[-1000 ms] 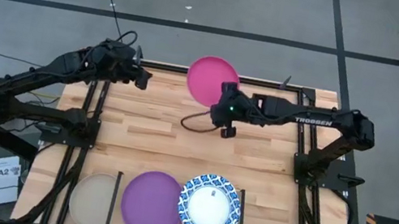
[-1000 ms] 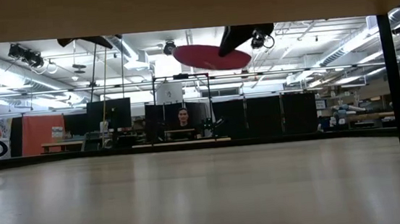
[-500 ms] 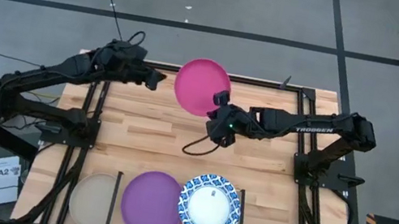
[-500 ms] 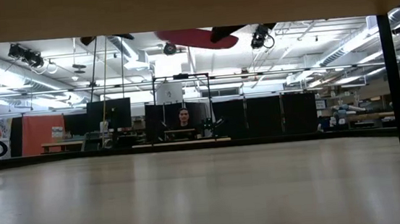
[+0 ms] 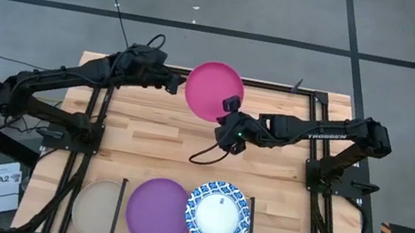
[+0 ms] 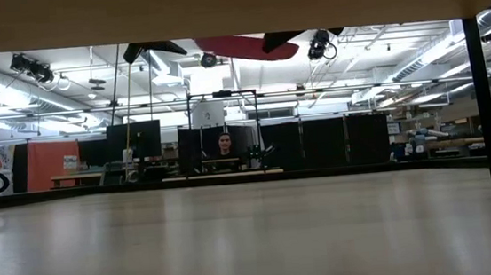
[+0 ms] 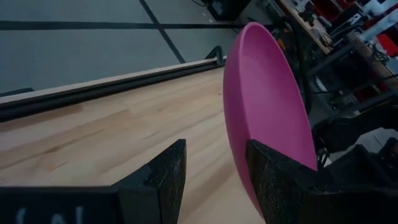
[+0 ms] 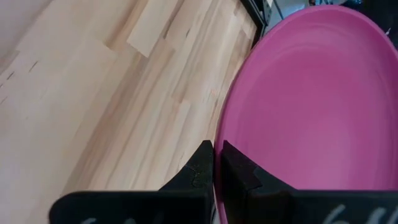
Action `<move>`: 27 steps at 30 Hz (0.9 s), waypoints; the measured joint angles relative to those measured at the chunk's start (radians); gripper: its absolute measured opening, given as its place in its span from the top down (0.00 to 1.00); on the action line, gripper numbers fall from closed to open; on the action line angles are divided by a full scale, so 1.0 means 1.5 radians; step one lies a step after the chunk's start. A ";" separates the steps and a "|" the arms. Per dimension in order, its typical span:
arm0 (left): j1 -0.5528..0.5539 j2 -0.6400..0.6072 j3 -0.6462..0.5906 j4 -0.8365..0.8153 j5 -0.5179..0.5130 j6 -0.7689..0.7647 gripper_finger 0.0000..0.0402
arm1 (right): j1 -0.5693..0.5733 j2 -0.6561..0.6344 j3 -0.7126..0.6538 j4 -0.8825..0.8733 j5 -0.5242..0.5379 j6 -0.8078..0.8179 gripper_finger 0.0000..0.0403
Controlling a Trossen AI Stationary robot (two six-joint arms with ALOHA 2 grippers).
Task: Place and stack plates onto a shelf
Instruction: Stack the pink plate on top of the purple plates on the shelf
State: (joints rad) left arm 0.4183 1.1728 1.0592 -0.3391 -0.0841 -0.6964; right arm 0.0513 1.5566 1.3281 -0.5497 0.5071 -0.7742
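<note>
A magenta plate (image 5: 212,90) hangs above the far middle of the light-wood shelf (image 5: 152,137), with my right gripper (image 5: 228,108) shut on it. My left gripper (image 5: 177,87) is open, level with the plate's left rim. In the left wrist view the plate (image 7: 267,106) stands just past one finger (image 7: 277,180), with nothing between the fingers. I cannot tell whether that finger touches the rim. At the near edge a beige plate (image 5: 95,209), a purple plate (image 5: 159,212) and a blue-rimmed white plate (image 5: 218,214) lie flat side by side. My right gripper pinches the magenta plate's rim (image 8: 219,134) between its two fingers, at the plate's near right side. The fingers come from the table's right, slanting down. The plate is lifted clear of the wood and tilted.
Thin black bars (image 5: 120,204) divide the shelf's near edge into bays, and black frame rails (image 5: 91,126) run along both sides. A cable (image 5: 203,152) loops below the right wrist. Bare wood lies in the middle. A person sits far behind the table (image 6: 225,144).
My left gripper has gone toward the table's right, up to the magenta plate's left rim, and has stayed open. My right gripper has rolled and carried the plate a little toward the near edge; the plate has tipped and stays clear of the wood.
</note>
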 joint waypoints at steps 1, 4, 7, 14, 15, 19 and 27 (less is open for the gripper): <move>0.000 0.000 0.000 0.003 0.000 0.000 0.57 | 0.000 0.000 0.000 -0.002 0.004 0.000 0.96; 0.000 -0.001 0.000 0.007 0.004 0.000 0.57 | 0.000 0.000 0.000 -0.017 0.006 0.000 0.96; -0.001 -0.001 0.000 0.013 0.007 -0.004 0.57 | 0.001 0.000 0.001 -0.029 0.011 0.005 0.96; -0.002 -0.001 0.000 0.016 0.009 -0.012 0.57 | 0.000 0.001 0.001 -0.038 0.013 0.005 0.96; -0.002 -0.001 0.000 0.016 0.008 -0.012 0.57 | 0.000 0.001 0.001 -0.038 0.013 0.005 0.96; -0.002 -0.001 0.000 0.016 0.007 -0.013 0.57 | 0.001 0.001 0.001 -0.037 0.014 0.002 0.96; -0.005 0.004 0.000 0.015 0.007 -0.012 0.57 | 0.004 0.001 0.001 -0.003 0.014 -0.010 0.96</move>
State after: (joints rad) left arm 0.4103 1.1787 1.0592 -0.3170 -0.0744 -0.7142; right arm 0.0571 1.5574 1.3296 -0.5545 0.5285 -0.7894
